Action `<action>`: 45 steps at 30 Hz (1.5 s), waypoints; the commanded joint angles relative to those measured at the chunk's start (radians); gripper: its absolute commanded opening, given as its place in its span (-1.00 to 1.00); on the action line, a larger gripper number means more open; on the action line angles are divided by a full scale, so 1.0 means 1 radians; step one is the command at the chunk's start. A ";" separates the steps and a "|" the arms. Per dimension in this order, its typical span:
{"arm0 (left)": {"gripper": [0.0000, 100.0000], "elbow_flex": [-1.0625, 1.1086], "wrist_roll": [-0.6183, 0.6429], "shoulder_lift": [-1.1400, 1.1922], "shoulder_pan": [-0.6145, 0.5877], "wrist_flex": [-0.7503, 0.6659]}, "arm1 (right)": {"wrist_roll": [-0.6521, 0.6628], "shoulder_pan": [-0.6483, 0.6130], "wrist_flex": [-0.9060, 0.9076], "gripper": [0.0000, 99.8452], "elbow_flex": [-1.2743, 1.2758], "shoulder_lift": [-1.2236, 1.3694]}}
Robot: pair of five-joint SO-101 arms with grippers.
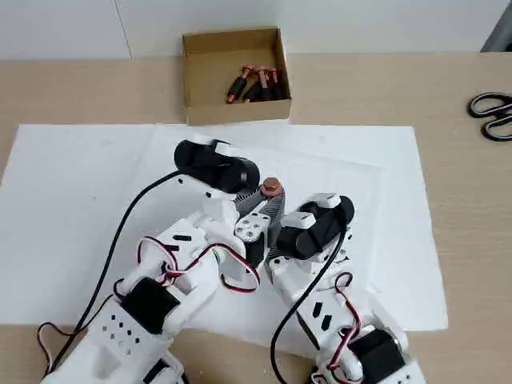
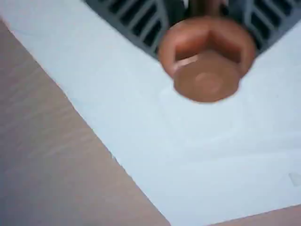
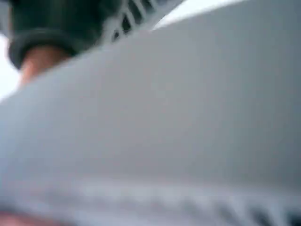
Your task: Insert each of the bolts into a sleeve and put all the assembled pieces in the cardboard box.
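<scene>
A copper bolt (image 1: 271, 187) stands head up over the middle of the white paper, where both arms meet. My left gripper (image 1: 267, 202) is shut on it; in the left wrist view the bolt's hexagonal head (image 2: 207, 61) sits between the dark ribbed fingers (image 2: 136, 19). My right gripper (image 1: 277, 227) comes in from the near side, just below the bolt. In the right wrist view a dark sleeve (image 3: 47, 23) has copper (image 3: 40, 59) showing at its end, gripped beside a ribbed finger (image 3: 127, 19). The cardboard box (image 1: 240, 110) stands at the back with several assembled pieces (image 1: 256, 84) in it.
White paper (image 1: 80, 208) covers the wooden table under both arms. Black-handled scissors (image 1: 492, 114) lie at the far right edge. A black cable (image 1: 120, 240) runs across the paper to the left arm.
</scene>
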 commanded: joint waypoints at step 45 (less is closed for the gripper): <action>-0.54 -0.432 -0.477 -0.017 -0.689 0.792 | 0.000 0.025 0.035 -0.99 -0.106 0.064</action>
